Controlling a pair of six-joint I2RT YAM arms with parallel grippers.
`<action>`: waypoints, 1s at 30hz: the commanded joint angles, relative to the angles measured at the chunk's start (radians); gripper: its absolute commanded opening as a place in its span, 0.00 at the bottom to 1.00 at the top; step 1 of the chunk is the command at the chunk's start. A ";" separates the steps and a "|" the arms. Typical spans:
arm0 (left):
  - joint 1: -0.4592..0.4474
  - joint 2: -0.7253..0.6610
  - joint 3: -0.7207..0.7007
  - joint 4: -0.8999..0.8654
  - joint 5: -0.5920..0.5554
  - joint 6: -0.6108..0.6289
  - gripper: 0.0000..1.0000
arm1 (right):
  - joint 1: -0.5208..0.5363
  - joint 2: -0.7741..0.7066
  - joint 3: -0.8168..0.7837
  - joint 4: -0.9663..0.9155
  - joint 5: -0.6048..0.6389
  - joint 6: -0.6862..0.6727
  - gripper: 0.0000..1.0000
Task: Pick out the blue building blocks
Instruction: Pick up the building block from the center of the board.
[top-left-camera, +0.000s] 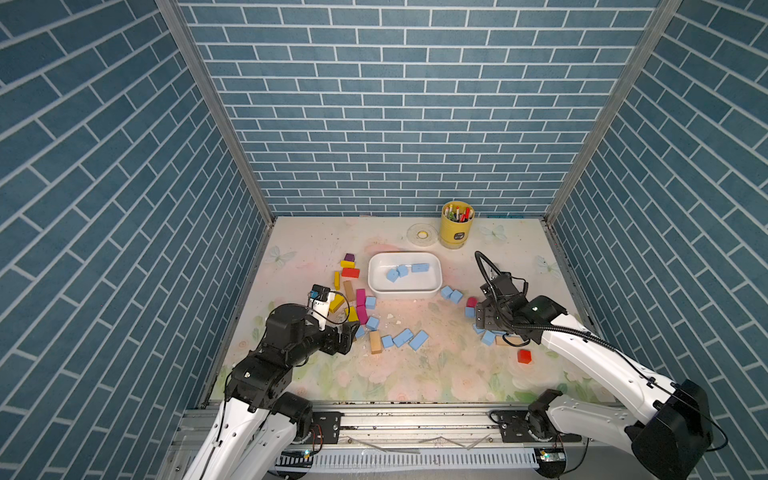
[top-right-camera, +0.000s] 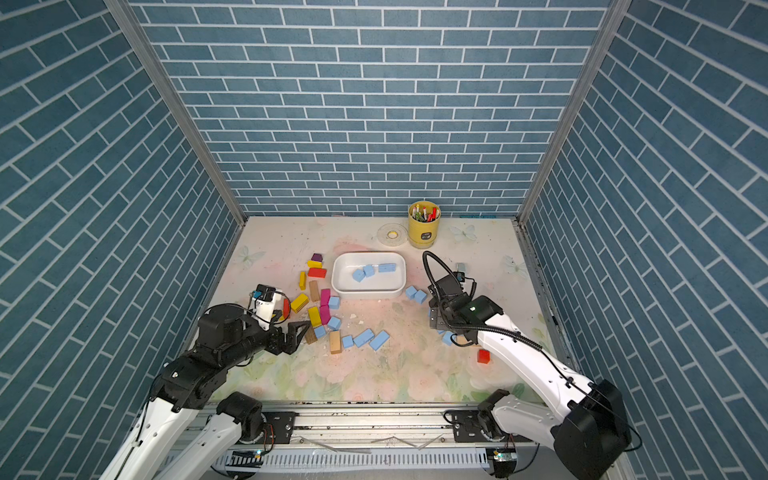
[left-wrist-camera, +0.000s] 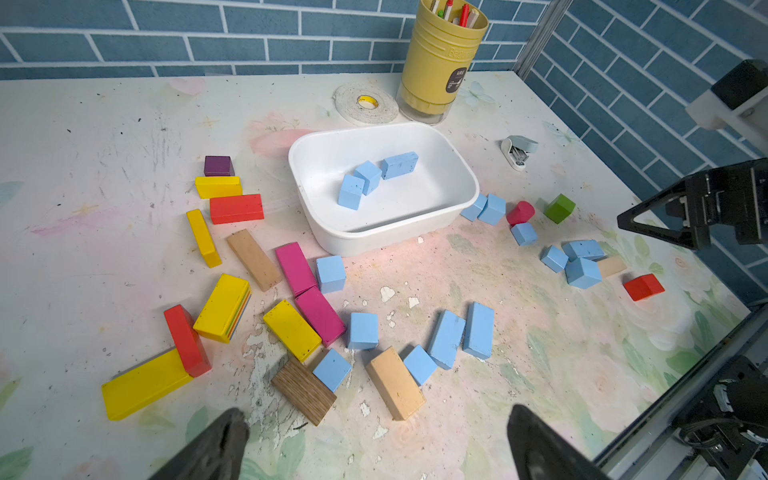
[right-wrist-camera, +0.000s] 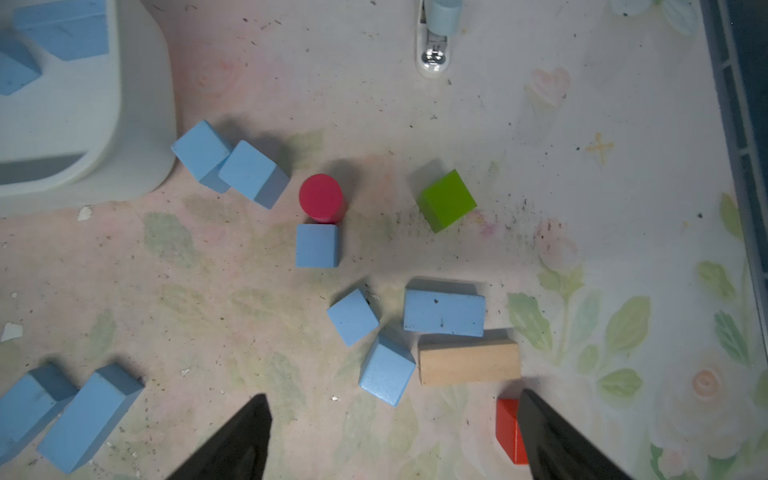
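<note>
Three blue building blocks (left-wrist-camera: 368, 176) lie in the white tub (left-wrist-camera: 374, 239); the others are scattered on the floral table (left-wrist-camera: 83, 145) on both sides of the tub, among yellow, magenta, red and wooden blocks. The left gripper (left-wrist-camera: 374, 411) hovers over the table, jaws wide and empty. The right gripper (right-wrist-camera: 392, 395), jaws wide and empty, hangs above blue cubes beside a tan wooden block (right-wrist-camera: 469, 361).

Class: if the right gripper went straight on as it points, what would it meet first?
Probably the blue cube beside the tan block, lying just ahead of the right gripper between its open jaws; depth is unclear.
</note>
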 joint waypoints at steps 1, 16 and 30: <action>0.003 -0.009 -0.002 0.014 0.025 0.009 0.99 | 0.002 -0.035 -0.037 -0.069 0.041 0.145 0.91; 0.003 -0.052 -0.022 0.079 0.131 0.006 0.99 | 0.002 0.014 -0.115 -0.002 -0.028 0.343 0.77; 0.003 -0.053 -0.022 0.079 0.138 0.007 0.99 | 0.002 0.103 -0.132 0.076 -0.062 0.428 0.62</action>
